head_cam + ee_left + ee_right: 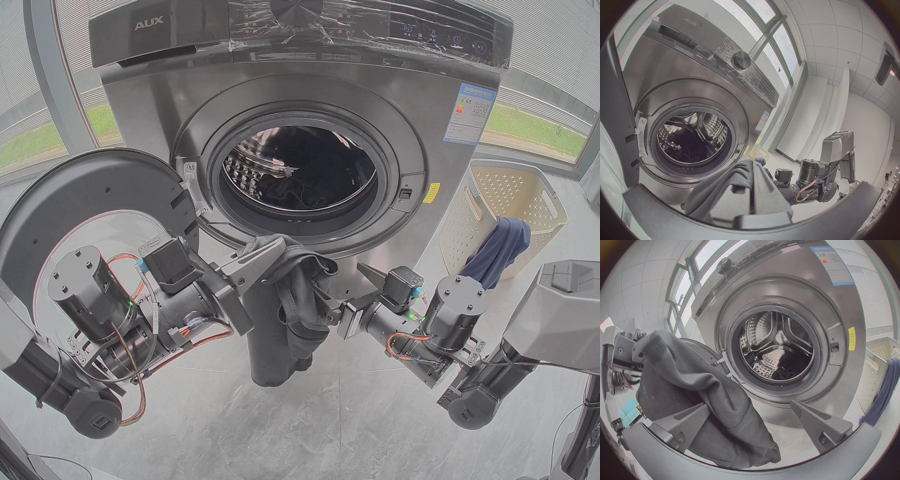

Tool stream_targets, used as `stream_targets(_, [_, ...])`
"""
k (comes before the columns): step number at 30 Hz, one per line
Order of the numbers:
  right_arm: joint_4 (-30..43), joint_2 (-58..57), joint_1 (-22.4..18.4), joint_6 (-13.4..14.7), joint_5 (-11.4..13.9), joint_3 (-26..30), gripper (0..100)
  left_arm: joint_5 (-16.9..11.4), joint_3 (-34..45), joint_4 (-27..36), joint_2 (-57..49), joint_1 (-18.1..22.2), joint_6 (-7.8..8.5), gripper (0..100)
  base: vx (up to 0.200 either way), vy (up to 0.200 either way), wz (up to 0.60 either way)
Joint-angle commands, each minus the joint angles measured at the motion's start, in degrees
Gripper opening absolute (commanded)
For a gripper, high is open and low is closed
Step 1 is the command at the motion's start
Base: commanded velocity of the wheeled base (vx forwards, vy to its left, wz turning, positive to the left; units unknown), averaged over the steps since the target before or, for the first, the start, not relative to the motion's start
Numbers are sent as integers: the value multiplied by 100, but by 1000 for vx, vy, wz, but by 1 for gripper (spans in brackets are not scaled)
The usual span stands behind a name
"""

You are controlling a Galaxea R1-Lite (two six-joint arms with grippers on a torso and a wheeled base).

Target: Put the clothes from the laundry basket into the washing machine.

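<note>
A dark grey garment [294, 306] hangs in front of the washing machine [300, 81], just below the open drum [300, 172]. My left gripper [275, 251] is shut on its top edge; the left wrist view shows the cloth [718, 187] bunched around that gripper [753, 175]. My right gripper [345, 294] is beside the garment, open, and one of its fingers [687, 422] is against the cloth. Dark clothes [294, 190] lie inside the drum. The beige laundry basket [531, 200] stands tilted to the machine's right with a blue garment [500, 247] hanging over its rim.
The round machine door [94, 200] is swung open on the left, right behind my left arm. Grey floor [350, 425] lies free in front of the machine. Windows run behind and beside it.
</note>
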Motion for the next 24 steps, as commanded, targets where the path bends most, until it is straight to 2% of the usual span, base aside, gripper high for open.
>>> stream_targets(1, [1, -123, 10, 3, 9, -81, 100, 1, 14, -2, 18, 0, -4, 0, 0, 0, 0])
stream_targets(14, [1, -26, 1, 3, 211, -125, 100, -8, 5, -2, 9, -9, -4, 0, 0, 0, 0])
stream_targets(19, [1, 651, -122, -67, 299, -626, 100, -17, 23, -2, -26, -9, -4, 0, 0, 0, 0])
stream_targets(24, [1, 879, -52, -76, 370, -916, 100, -34, 32, -2, -17, -9, -4, 0, 0, 0, 0])
